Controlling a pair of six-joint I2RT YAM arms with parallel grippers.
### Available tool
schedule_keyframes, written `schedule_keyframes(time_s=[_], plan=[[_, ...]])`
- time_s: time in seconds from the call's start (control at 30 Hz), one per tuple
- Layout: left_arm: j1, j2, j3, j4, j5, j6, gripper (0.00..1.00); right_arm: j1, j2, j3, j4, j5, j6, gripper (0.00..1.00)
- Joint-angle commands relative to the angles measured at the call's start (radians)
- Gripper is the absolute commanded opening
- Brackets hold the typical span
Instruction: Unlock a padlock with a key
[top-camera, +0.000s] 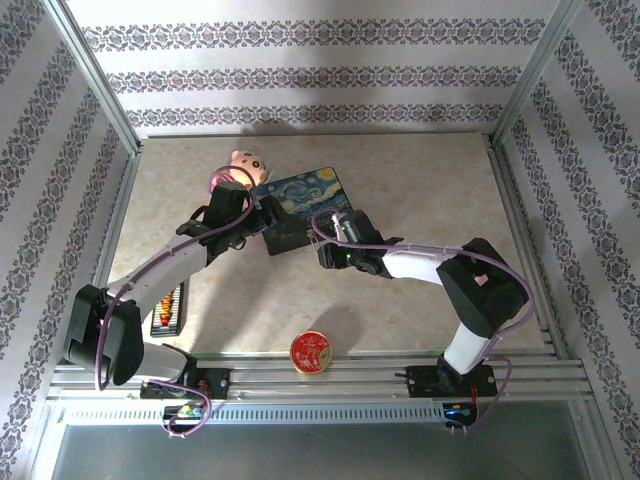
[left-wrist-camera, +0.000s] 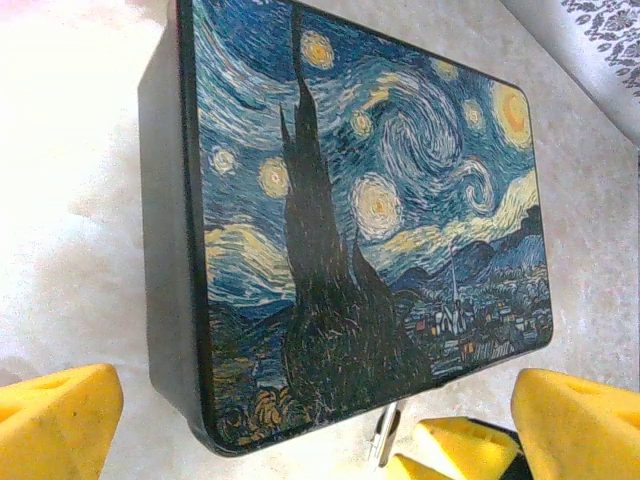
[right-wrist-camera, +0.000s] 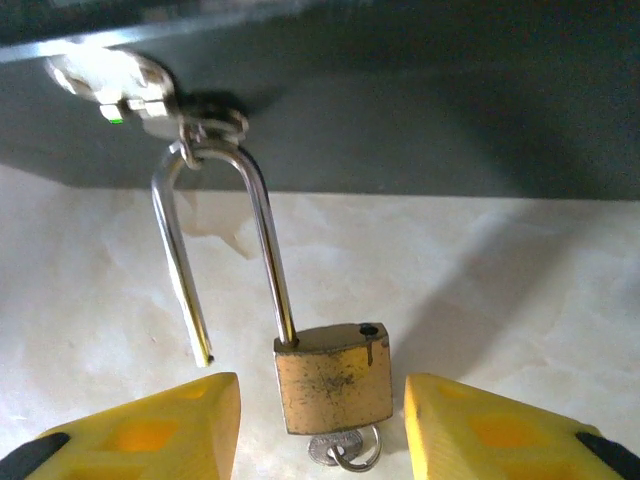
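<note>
Right gripper (right-wrist-camera: 322, 400): jaws parted, yellow fingers (right-wrist-camera: 150, 430) either side of padlock (right-wrist-camera: 333, 380), gaps on both sides, nothing gripped. Key (right-wrist-camera: 338, 452) head and ring show under brass body. Shackle (right-wrist-camera: 268, 235) open: one leg free of body, loop hooked through hasp (right-wrist-camera: 185, 125) on dark side of box (left-wrist-camera: 370, 220). Marbled table (right-wrist-camera: 500, 290) beneath. Left gripper (left-wrist-camera: 318, 410): spread wide, empty, near box's painted lid.

Left arm (top-camera: 165, 265): stretched forward and rightward; left gripper (left-wrist-camera: 320, 440), yellow fingers (left-wrist-camera: 55, 415) spread wide. Right arm (top-camera: 415, 265): elbow bent, forearm reaching left; right gripper (right-wrist-camera: 320, 425) low, jaws parted
</note>
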Motion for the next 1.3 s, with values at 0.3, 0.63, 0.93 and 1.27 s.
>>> schedule_keyframes(time_s=[0.3,0.63,0.93,1.27], plan=[[0.046,0.022,0.021,-0.019,-0.020,0.028,0.99,0.030,0.106,0.100,-0.087,0.090,-0.094,0.47],[0.047,0.107,0.062,-0.067,-0.131,0.090,0.99,0.034,0.118,0.072,-0.043,0.141,-0.020,0.23],[0.045,0.175,0.053,-0.024,-0.137,0.119,0.92,0.039,0.084,0.012,0.040,0.156,0.202,0.05],[0.035,0.217,0.025,0.014,-0.104,0.107,0.92,0.051,0.055,-0.026,0.115,0.155,0.405,0.00]])
